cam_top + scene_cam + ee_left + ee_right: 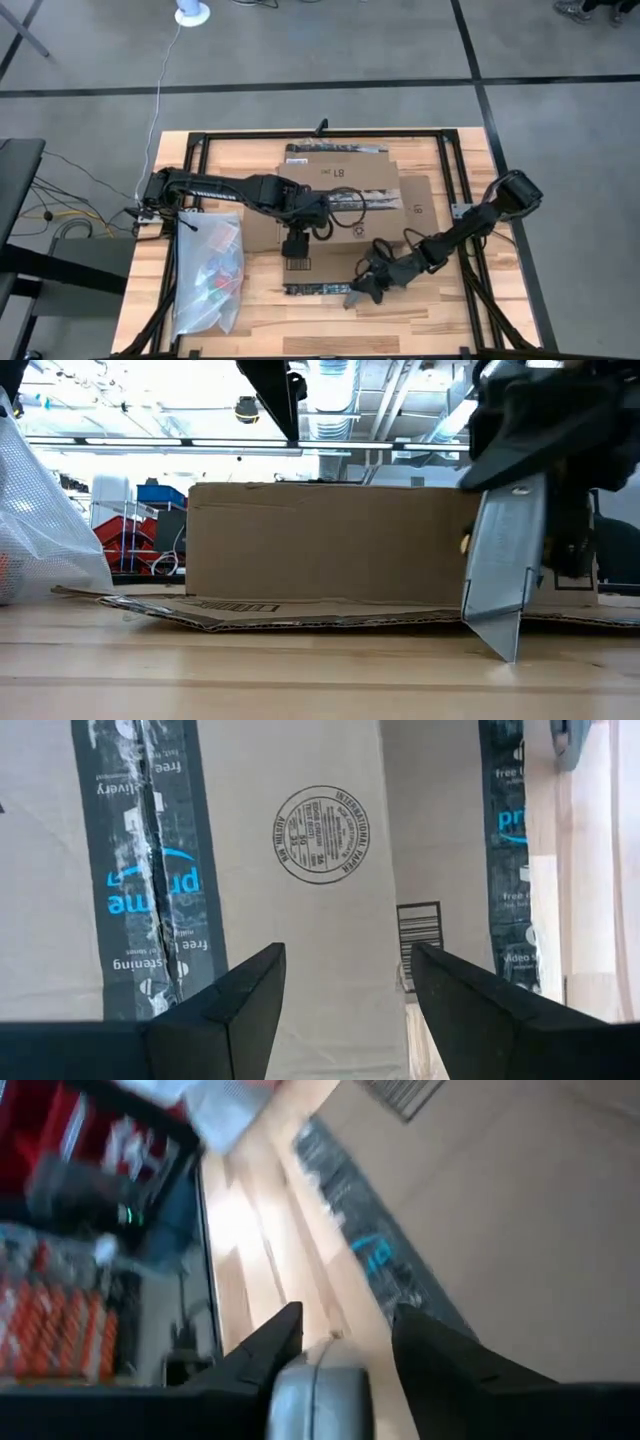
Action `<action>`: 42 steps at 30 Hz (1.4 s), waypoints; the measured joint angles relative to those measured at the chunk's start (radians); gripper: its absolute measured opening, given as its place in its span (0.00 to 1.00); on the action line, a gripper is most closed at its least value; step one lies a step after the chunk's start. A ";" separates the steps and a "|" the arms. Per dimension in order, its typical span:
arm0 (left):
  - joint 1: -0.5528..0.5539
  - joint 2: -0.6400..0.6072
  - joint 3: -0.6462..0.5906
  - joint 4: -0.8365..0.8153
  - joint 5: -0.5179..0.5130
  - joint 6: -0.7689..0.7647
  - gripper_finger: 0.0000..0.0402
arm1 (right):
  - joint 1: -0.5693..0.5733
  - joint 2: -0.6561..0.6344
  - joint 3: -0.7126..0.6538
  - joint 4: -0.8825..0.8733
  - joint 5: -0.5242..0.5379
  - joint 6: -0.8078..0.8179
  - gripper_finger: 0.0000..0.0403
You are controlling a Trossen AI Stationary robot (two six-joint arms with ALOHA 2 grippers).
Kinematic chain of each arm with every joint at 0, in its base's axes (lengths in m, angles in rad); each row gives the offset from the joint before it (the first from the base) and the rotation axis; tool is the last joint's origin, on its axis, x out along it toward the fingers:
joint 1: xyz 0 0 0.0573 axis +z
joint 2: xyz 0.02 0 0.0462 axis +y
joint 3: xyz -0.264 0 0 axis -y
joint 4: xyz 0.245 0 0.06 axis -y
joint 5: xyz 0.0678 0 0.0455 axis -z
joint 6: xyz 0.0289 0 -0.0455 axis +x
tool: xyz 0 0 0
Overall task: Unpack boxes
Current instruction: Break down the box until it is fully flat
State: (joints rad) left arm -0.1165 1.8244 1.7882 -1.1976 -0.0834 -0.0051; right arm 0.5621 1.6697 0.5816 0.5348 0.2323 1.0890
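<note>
Box at the middle of the surface, bag to its left, both arms over the front half.

The brown corrugated cardboard box [340, 195] sat on the light wooden surface [430, 305], its flaps spread flat around it. The clear plastic zip bag [208, 272] lay at the left, beside the box. The left pincer [297, 258] hung over the box's front flap. The right pincer [362, 292] was low at the front flap's edge, right of the left one.

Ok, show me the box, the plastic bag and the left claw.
box [345, 178]: high view, top panel near the print.
plastic bag [208, 290]: high view, its middle.
left claw [345, 985]: left wrist view, gap between open fingertips.
</note>
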 joint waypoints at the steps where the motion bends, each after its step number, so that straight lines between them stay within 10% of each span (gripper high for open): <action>1: 0.000 0.000 0.000 -0.001 0.000 0.006 0.51 | 0.000 -0.015 0.001 -0.019 -0.004 -0.027 0.36; 27: -0.057 0.000 0.000 -0.016 0.001 -0.169 0.51 | 0.067 -0.327 -0.002 -0.537 -0.032 -0.788 0.36; 42: -0.177 0.000 0.000 -0.018 0.001 -0.436 0.51 | 0.209 -0.133 -0.002 -0.469 -0.055 -0.568 0.36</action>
State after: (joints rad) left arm -0.2930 1.8248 1.7878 -1.2155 -0.0829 -0.4408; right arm 0.7707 1.5363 0.5797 0.0661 0.1772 0.5209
